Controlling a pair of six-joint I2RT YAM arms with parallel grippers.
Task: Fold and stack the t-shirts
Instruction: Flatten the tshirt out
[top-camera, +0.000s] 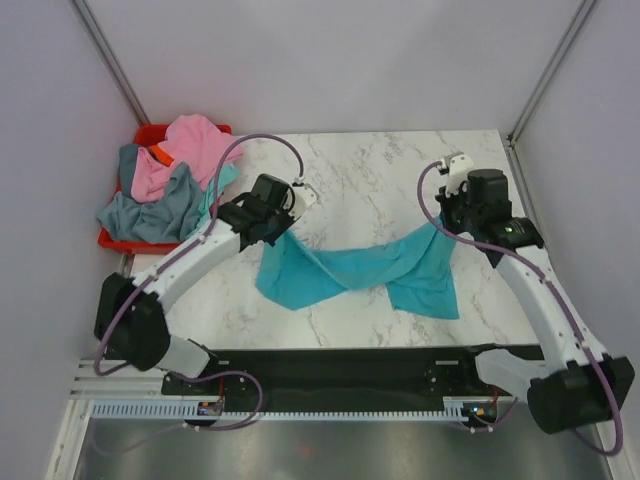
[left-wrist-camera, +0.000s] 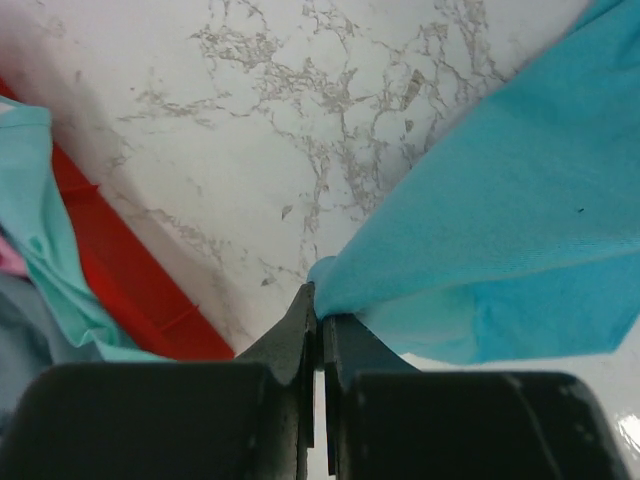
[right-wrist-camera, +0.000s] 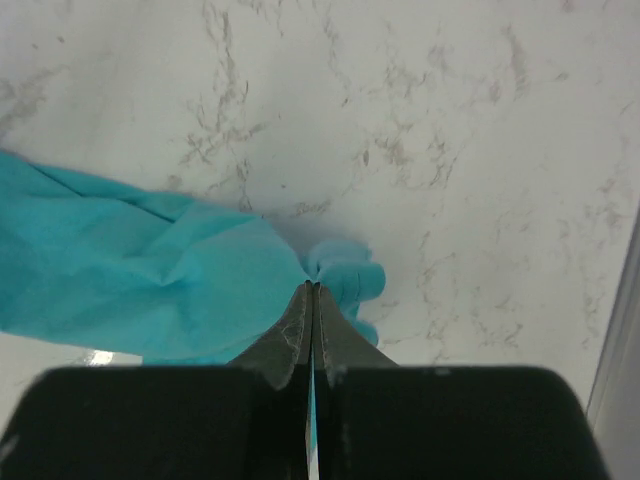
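Red bin (top-camera: 148, 131) mostly beneath piled t-shirts (top-camera: 168, 182)

A bright teal shirt (top-camera: 355, 270) hangs stretched across the middle of the bench (top-camera: 380, 170). Its corners are pinched by the left hand (left-wrist-camera: 318, 305) and right hand (right-wrist-camera: 312, 292), its middle sags and its lower edges touch the marble. Far left, a pink shirt (top-camera: 195, 140), a grey-blue shirt (top-camera: 150, 208) and a pale teal shirt (top-camera: 216, 186) lie crumpled in a heap, spilling over the bin (top-camera: 150, 132).

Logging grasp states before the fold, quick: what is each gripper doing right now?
Left gripper: closed, pinching one end of the bright teal t-shirt.
Right gripper: closed, pinching the other end of the same shirt.
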